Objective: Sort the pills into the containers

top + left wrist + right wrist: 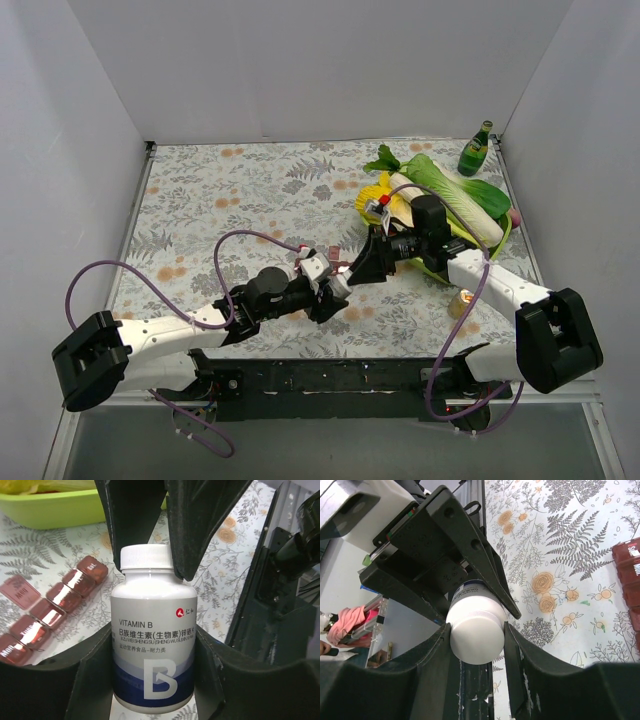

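Nearest the near edge of the counter [240,200], the left pincer [152,667] is clamped on the body of a white vitamin bottle [150,605], held well above the surface. Meeting it from the right, the right pincer [476,630] is closed on the bottle's white cap [146,556]. Just beside the bottle, about mid-counter, lies the dark-red strip of pill containers [60,602]. A small tan-lidded jar [463,298] sits near the right edge. Farther back on the right a green tray [503,232] holds vegetables, and a green glass bottle [475,150] stands in the far right corner.
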You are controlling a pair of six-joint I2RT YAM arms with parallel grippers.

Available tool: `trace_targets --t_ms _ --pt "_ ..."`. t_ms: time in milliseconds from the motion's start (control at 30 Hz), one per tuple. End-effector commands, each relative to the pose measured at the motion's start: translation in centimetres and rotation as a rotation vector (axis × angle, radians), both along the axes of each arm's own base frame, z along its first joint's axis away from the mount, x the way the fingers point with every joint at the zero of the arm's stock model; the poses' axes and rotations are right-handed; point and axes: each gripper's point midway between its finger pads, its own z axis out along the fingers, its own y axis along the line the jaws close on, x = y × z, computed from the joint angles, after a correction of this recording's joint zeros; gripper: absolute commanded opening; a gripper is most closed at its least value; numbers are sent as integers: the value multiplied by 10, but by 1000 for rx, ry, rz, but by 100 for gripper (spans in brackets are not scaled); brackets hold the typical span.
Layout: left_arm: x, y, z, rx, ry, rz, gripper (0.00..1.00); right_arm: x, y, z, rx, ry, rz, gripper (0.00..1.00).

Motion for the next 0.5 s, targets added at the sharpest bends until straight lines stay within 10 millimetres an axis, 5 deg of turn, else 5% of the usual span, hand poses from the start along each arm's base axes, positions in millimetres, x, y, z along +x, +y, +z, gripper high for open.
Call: trace_targets --t_ms 0,33,67,333,367,400,467 --pt "0 -5 20 -58 -15 -7 22 -7 -2 10 39 -23 30 6" --pt "-1 -6 21 -62 -15 -16 2 -7 -2 9 38 -22 30 6" --pt "-2 -6 22 -68 -15 -20 0 -8 -2 8 40 -24 34 6" --pt "-22 2 16 -40 -56 -122 0 -28 -7 8 94 -151 173 6" --pt "-28 3 14 -36 -61 -159 0 -21 -2 16 143 -354 211 6" --pt "-32 4 12 -30 -75 -186 0 -39 -7 8 107 -291 255 6" --pt "-42 5 9 -27 -72 -243 0 -37 -1 16 172 -586 337 6"
